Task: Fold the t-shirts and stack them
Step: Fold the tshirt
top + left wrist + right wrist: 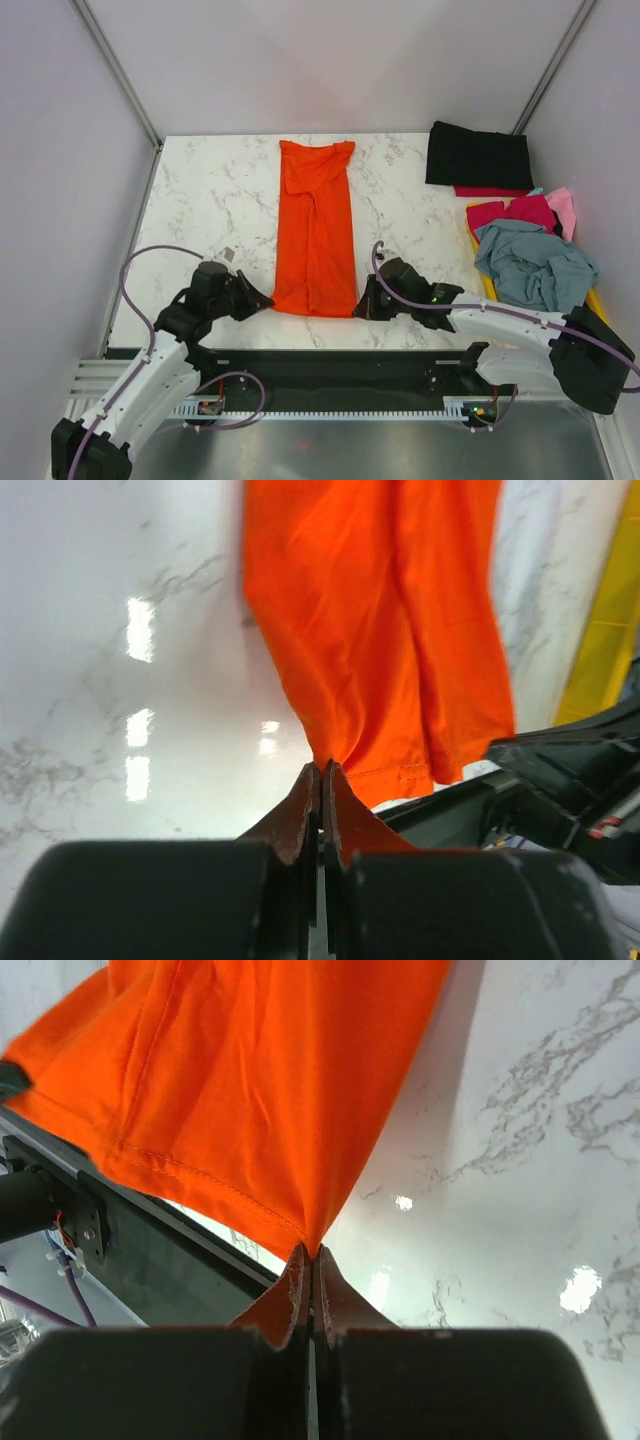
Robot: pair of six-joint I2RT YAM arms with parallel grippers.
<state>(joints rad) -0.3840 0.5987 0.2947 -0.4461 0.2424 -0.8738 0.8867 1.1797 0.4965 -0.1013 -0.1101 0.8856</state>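
We see two arms, both stretched low over the near edge of the white marble-patterned desk [220,200], forearms angled inward so that they face each other. The left gripper [266,299] sits at the near-left corner of the one bright orange cloth t-shirt [316,230]. Its jaws are pressed together with only the hem corner pinched between them, as the left wrist view shows. The right gripper [358,305] mirrors it at the near-right corner, likewise clamped tight on a peak of orange hem. The orange shirt lies as a long narrow strip down the middle of the desk, running from near the far edge to near the near edge, its near end lifted slightly at the two pinched corners. At the far right corner we count one folded black cloth t-shirt [478,157], lying flat with a red cloth strip [490,191] showing under its near edge. Along the right edge a yellow plastic bin [597,303] holds a loose heap: one crimson cloth shirt [512,213], one pale pink cloth shirt [563,208] and one crumpled grey-blue cloth shirt [535,265] on top, nearest us.
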